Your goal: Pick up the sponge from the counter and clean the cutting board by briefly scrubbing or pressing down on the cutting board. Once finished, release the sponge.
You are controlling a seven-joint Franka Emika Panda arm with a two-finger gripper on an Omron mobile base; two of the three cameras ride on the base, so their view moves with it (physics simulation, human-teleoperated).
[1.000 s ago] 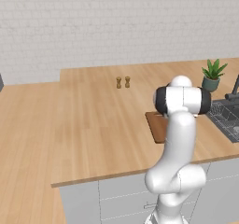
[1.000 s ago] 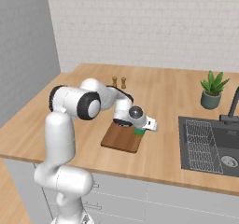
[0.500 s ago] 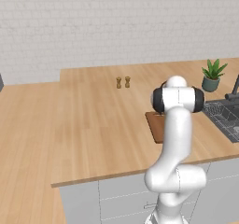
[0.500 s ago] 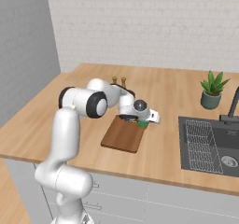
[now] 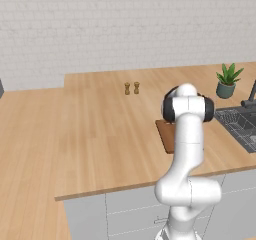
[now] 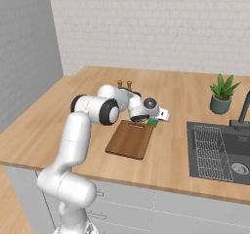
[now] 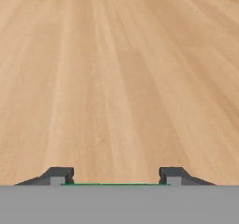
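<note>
The dark reddish-brown cutting board [image 6: 128, 140] lies on the light wood counter [image 6: 88, 94]; in the left base view just its left end [image 5: 164, 134] shows beside my arm. My gripper [image 6: 149, 121] hangs low at the board's far right corner, shut on the small green sponge [image 6: 153, 122]. From the hand, the sponge [image 7: 114, 184] is a thin green strip between the two dark fingertips [image 7: 60, 175], with bare counter [image 7: 116, 78] beyond. Whether the sponge touches the board I cannot tell.
Two small wooden shakers [image 5: 131, 88] stand behind the board. A potted plant [image 6: 222, 94] sits at the back right. A dark sink [image 6: 219, 150] with a faucet [image 6: 242, 113] is sunk into the counter right of the board. A white brick wall [image 5: 125, 29] backs the counter.
My hand has carried the sponge a little away from the base and to the right, from over the board's right edge to its far right corner. The elbow has swung along.
</note>
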